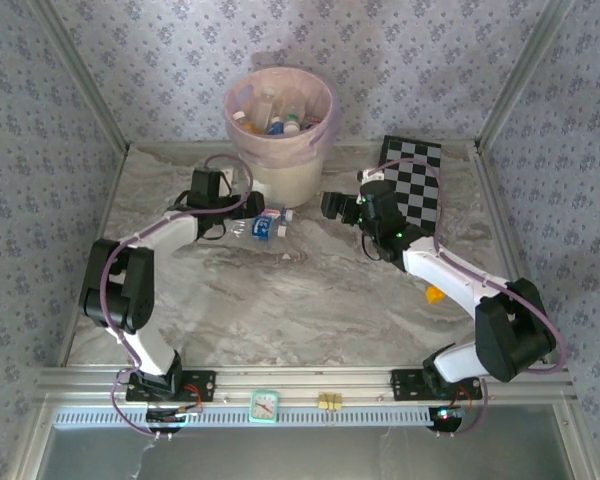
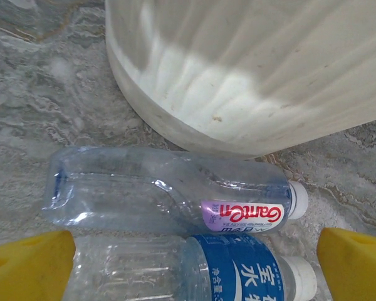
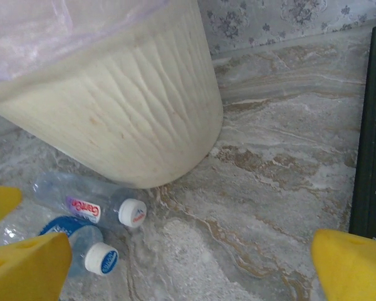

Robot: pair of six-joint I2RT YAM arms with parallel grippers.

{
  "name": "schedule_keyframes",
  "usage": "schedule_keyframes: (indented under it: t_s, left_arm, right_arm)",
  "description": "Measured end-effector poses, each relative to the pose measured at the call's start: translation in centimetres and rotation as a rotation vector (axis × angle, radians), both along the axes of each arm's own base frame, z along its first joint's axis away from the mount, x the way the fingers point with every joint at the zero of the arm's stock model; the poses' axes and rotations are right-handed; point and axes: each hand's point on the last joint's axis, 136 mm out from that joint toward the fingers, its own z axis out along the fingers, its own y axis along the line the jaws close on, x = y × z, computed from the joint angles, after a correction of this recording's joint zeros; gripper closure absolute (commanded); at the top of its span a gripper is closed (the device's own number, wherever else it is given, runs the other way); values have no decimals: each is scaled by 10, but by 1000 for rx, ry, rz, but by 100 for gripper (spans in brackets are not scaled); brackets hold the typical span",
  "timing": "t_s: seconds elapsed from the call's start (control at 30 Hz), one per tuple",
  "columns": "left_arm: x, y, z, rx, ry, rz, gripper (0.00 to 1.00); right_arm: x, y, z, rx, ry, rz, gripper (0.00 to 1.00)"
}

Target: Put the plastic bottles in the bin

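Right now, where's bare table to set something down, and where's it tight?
Bare: the middle of the table, nearer than the two bottles, and the far-left corner beside the bin. Tight: the bin's foot, bottles lying under the open left gripper, right gripper close.

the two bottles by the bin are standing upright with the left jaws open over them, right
Not quite: the pink-label bottle and the blue-label bottle lie on their sides, not upright, as the left wrist view shows. They are by the bin, with the left gripper over them, jaws open.
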Motion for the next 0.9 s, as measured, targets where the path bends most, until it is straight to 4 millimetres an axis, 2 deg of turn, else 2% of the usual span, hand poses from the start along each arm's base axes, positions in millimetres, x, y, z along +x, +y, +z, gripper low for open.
schedule_keyframes:
  t_s: [0.23,0.33,0.7,0.9]
  left_arm:
    - [-3,-9,-21,-4,73,-45,4]
    - [-5,-11,-24,1,82,-55,5]
    - [-30,-28,-41,44,161,-101,5]
    - [-54,-41,-54,70,209,-144,5]
  right_arm:
    - [3,0,6,34,-15,-14,0]
    - [4,-1,5,39,-12,-19,0]
    - [5,-2,5,54,-5,-28,0]
    - [6,-4,4,54,-3,-33,0]
